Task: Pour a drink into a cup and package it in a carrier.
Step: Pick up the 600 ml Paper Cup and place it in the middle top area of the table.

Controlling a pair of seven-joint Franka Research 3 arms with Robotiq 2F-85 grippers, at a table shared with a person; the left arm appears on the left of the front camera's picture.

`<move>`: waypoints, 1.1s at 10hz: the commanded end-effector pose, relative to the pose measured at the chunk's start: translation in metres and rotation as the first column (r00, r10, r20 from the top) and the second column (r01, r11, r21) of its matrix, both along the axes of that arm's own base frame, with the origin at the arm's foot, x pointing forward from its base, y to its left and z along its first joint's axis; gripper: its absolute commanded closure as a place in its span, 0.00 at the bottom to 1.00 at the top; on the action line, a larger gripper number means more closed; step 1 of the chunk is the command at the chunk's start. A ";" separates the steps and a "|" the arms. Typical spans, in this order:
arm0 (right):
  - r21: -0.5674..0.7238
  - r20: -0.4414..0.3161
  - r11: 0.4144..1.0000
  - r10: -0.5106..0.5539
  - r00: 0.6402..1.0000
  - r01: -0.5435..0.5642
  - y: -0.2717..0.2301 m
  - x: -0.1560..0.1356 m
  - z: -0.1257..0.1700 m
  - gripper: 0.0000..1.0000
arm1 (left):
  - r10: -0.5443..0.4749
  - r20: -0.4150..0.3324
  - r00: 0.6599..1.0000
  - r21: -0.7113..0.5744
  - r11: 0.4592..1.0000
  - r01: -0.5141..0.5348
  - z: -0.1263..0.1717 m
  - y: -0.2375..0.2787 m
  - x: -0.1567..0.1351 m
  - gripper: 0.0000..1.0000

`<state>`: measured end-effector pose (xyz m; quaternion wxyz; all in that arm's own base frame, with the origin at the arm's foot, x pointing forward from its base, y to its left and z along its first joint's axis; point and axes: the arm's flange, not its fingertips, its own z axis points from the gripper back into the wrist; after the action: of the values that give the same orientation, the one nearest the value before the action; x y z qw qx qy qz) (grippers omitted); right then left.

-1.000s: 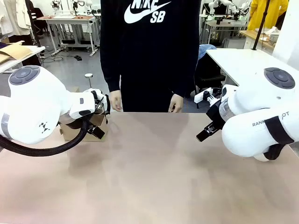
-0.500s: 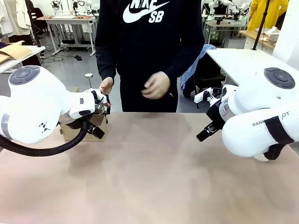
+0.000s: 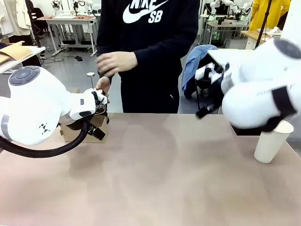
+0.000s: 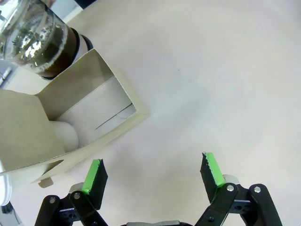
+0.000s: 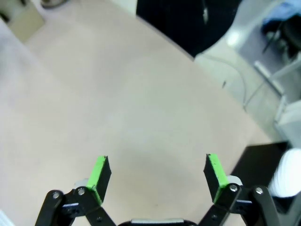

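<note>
Though spread wide, grips nothing with left gripper (image 4: 153,170), poised just beside the carrier (image 4: 28,127); drink (image 4: 60,55) in clear bottle beyond it. Midway, person's hands (image 3: 116,61) raised. Rightward, right gripper (image 5: 157,172) equally wide, empty; cup (image 3: 273,141) upright near table's (image 3: 155,179) right edge.

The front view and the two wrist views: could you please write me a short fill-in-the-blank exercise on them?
1. The white paper cup stands upright on the table, on the robot's ___ side.
2. The left gripper hangs above the table with its jaws ___.
3. The right gripper has finger pads coloured ___.
4. The cup carrier is made of ___.
Missing words: right; open; green; cardboard.
</note>
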<state>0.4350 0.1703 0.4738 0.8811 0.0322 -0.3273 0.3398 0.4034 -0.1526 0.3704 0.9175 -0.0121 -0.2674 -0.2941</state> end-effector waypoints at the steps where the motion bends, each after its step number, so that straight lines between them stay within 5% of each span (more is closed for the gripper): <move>1: 0.069 -0.018 0.985 0.161 0.987 -0.160 -0.057 0.017 0.073 0.00 | 0.001 0.000 1.000 0.000 1.000 -0.001 0.000 0.000 0.000 0.00; 3: 0.218 0.004 0.954 0.210 0.978 -0.206 -0.139 0.027 0.120 0.00 | 0.001 0.000 1.000 0.000 1.000 -0.001 0.000 0.000 0.000 0.00; 5: 0.315 0.076 0.888 0.327 0.942 -0.333 -0.237 0.027 0.122 0.00 | 0.001 0.000 1.000 0.000 1.000 -0.001 0.000 0.000 0.000 0.00; 8: 0.358 0.233 0.796 0.430 0.872 -0.488 -0.335 -0.004 0.062 0.00 | 0.001 0.000 1.000 0.000 1.000 -0.001 0.000 0.000 0.000 0.00; 11: 0.489 0.434 0.680 0.353 0.829 -0.546 -0.406 -0.024 -0.014 0.00 | 0.001 0.000 1.000 0.000 1.000 -0.001 0.000 0.000 0.000 0.00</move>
<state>0.3901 -0.2283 0.4787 0.6763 0.2957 -0.5217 0.4279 0.4034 -0.1528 0.3704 0.9175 -0.0116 -0.2674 -0.2943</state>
